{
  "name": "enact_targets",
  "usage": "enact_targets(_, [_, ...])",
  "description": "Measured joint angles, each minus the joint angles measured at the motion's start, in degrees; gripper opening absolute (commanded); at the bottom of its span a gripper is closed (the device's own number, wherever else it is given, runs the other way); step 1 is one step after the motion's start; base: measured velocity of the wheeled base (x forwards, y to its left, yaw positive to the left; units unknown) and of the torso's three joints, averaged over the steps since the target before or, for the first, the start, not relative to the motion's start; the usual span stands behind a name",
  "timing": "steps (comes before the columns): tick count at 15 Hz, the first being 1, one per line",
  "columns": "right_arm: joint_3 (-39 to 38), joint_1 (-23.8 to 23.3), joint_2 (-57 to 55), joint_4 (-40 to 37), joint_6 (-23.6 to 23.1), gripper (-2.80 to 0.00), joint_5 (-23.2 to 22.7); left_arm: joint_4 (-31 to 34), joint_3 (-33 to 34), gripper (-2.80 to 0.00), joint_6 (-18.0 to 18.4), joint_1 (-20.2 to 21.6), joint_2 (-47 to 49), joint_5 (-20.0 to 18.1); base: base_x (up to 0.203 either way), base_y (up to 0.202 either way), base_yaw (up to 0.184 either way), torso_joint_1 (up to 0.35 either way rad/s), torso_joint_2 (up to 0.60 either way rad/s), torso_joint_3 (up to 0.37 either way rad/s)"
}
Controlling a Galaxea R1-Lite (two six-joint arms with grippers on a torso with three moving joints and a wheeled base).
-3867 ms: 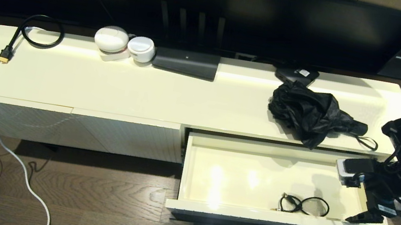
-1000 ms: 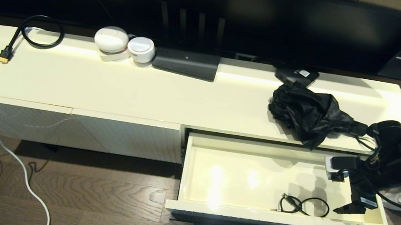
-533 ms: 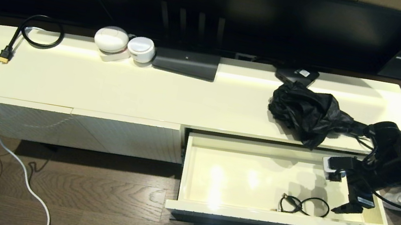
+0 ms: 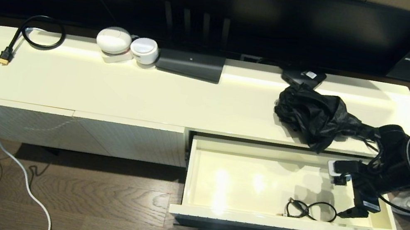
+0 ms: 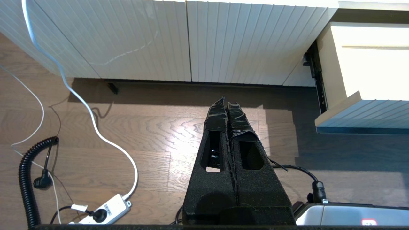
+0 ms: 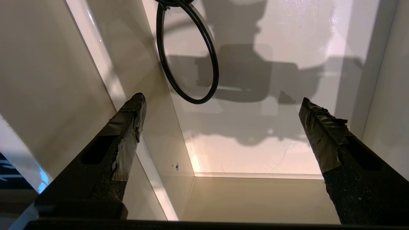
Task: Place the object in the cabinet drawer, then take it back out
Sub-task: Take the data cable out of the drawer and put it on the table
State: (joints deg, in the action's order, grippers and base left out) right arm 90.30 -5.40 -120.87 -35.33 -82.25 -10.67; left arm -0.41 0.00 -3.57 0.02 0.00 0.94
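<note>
Nearest, the left claw [image 5: 227, 103] hangs low over the wooden floor [image 5: 153, 134] in front of the cabinet, its two taped fingers pressed together with nothing between them; a white cord [image 5: 92, 121] and a power strip [image 5: 107, 209] lie on the boards beside it. Just beyond, the cabinet drawer [image 4: 295, 225] stands pulled out at the right end of the unit, its ribbed front facing the floor side. Inside it, near the front wall, lies a thin black cable [image 4: 310, 210] looped into rings on the smooth cream bottom. The right claw [image 4: 348, 212] reaches down into the drawer's right-hand part, just beside the cable loop; its fingers are spread wide and hold nothing, one finger [image 6: 127, 127] close to the drawer's front wall, the cable's ring [image 6: 188, 54] ahead of the tips and apart from them. Farther back, on the cabinet top [image 4: 150, 92], a crumpled black umbrella [image 4: 318, 116] rests above the drawer. Along the rear edge sit two white round devices [image 4: 126, 46] and a dark flat box [image 4: 190, 64].
</note>
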Motion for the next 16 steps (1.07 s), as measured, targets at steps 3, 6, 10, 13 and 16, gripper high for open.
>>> enact_targets(3, [-0.2,0.0,-0.4,0.0,0.0,0.0,0.0,0.0,0.0,-2.8,0.0,0.0,0.0,0.0,0.0,0.0,0.0,0.0,0.0,0.0])
enact_targets(6, [-0.2,0.0,-0.7,0.0,0.0,0.0,0.0,0.0,0.0,-2.8,0.0,0.0,0.0,0.0,0.0,0.0,0.0,0.0,0.0,0.0])
enact_targets(10, [0.1,0.0,-1.1,0.1,0.1,0.0,0.0,0.0,0.0,-2.8,0.0,0.0,0.0,0.0,0.0,0.0,0.0,0.0,0.0,0.0])
enact_targets(13, [0.3,0.0,-1.6,0.1,0.1,0.0,0.0,0.0,0.0,-2.8,0.0,0.0,0.0,0.0,0.0,0.0,0.0,0.0,0.0,0.0])
enact_targets(16, [0.5,0.1,-2.0,0.1,0.1,0.0,0.0,0.0,0.0,-2.8,0.0,0.0,0.0,0.0,0.0,0.0,0.0,0.0,0.0,0.0])
